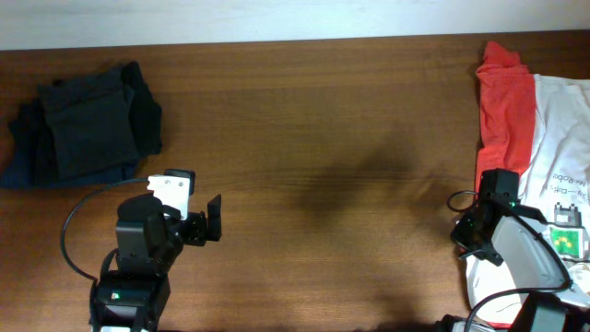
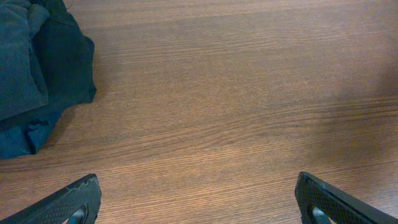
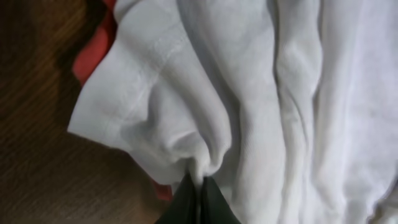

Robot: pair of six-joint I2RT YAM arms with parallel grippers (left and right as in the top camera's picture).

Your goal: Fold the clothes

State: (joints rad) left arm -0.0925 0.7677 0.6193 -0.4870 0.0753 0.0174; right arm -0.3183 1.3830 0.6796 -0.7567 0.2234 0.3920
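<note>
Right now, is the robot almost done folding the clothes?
Not nearly. The dark pile looks stacked, maybe already folded. The right gripper is pinching a fold of the white T-shirt, which is crumpled. The red T-shirt lies partly under it, unfolded. The left gripper is open, holding nothing.

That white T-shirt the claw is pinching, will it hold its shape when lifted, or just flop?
Probably flops: the white T-shirt bunches into soft folds at the right gripper. Likely light, being thin cloth. It may drag the red T-shirt beneath.
</note>
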